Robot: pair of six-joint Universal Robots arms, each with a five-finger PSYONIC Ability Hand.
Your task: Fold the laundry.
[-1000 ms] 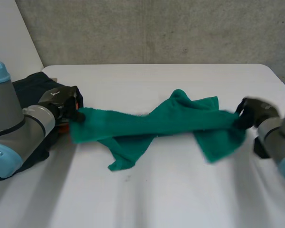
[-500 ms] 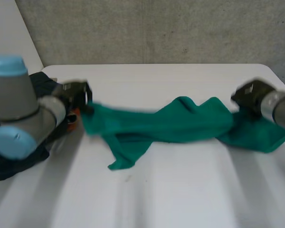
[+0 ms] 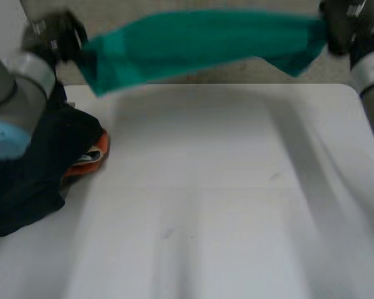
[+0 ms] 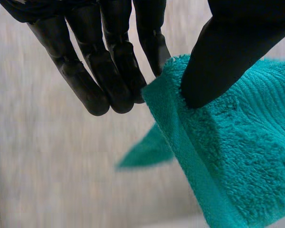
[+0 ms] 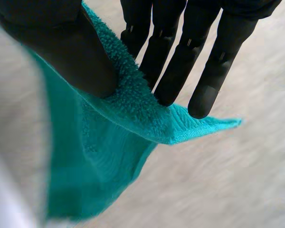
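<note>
A green towel [image 3: 199, 43] is stretched in the air high above the white table [image 3: 224, 187], held between both hands. My left hand [image 3: 56, 34] pinches one end; in the left wrist view its thumb [image 4: 228, 52] presses the green towel [image 4: 237, 152] against straight fingers [image 4: 109, 61] near a hemmed edge. My right hand [image 3: 340, 25] pinches the other end; in the right wrist view its thumb [image 5: 61, 47] clamps the green towel [image 5: 99, 156] against the fingers [image 5: 180, 52], with a corner of cloth sticking out past them.
A pile of dark clothes [image 3: 31, 168] with something orange [image 3: 90, 156] in it lies at the table's left edge, under my left arm [image 3: 12, 93]. A grey wall [image 3: 237, 71] stands behind the table.
Both hands have lifted the towel off the table and pulled it taut high up. Half a second ago it still lay sagging on the table.
</note>
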